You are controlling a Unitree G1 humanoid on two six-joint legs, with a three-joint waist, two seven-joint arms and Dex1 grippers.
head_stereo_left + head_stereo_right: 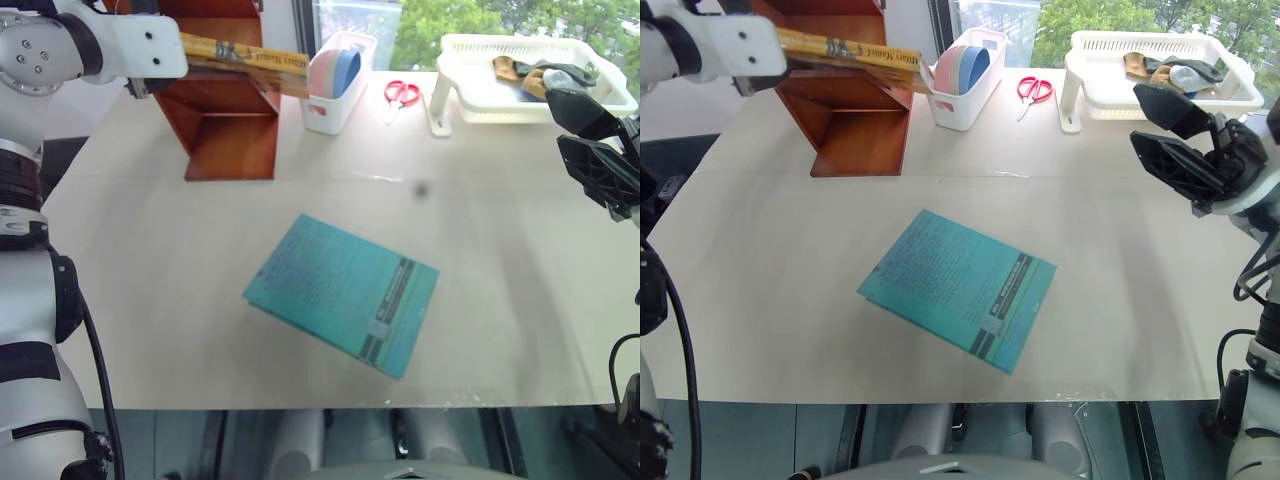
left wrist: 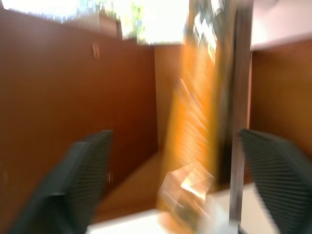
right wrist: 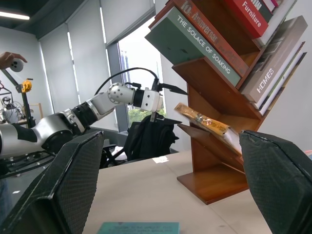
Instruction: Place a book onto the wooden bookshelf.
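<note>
Office, window blinds (image 3: 68, 58), bookshelf (image 3: 214, 161)

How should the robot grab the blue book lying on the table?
The teal-blue book lies flat and skewed on the table, so there is no raised edge to pinch from above. Probably best to slide it to the table's near edge until one side overhangs, then close the jaws over cover and back from the robot's side. The right gripper hangs open nearby.

Silver-grey and white left arm (image 1: 40, 60) with round screwed joint, black cable (image 1: 100, 380) alongside; right gripper (image 1: 1185, 150) black, ribbed fingers (image 3: 280, 180), on pale wrist.
</note>
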